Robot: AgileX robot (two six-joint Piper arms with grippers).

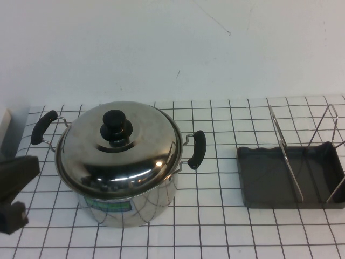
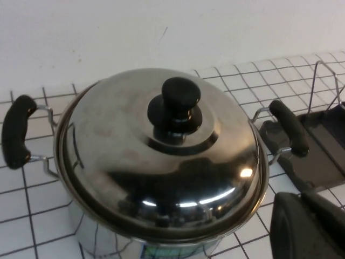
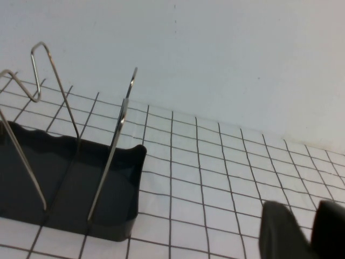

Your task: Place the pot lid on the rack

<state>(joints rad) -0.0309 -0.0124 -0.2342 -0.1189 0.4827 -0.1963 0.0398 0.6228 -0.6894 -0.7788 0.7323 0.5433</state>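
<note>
The shiny domed pot lid (image 1: pixel 145 145) with a black knob (image 1: pixel 116 125) sits on the steel pot (image 1: pixel 135 208) at the table's left-centre. The rack (image 1: pixel 269 183), wire prongs in a dark grey tray, stands empty at the right. My left gripper (image 1: pixel 15 194) is at the left edge, beside the pot and clear of it. In the left wrist view the lid (image 2: pixel 118 140) fills the picture and the left gripper (image 2: pixel 303 196) is shut and empty. My right gripper (image 3: pixel 303 208) is shut and empty over the tiles beside the rack (image 3: pixel 81 178); it is out of the high view.
The pot has two black side handles (image 1: pixel 197 149), one pointing toward the rack. The table is white with a black grid, backed by a white wall. Open tiles lie between pot and rack. A pale object (image 1: pixel 4 127) sits at the far left edge.
</note>
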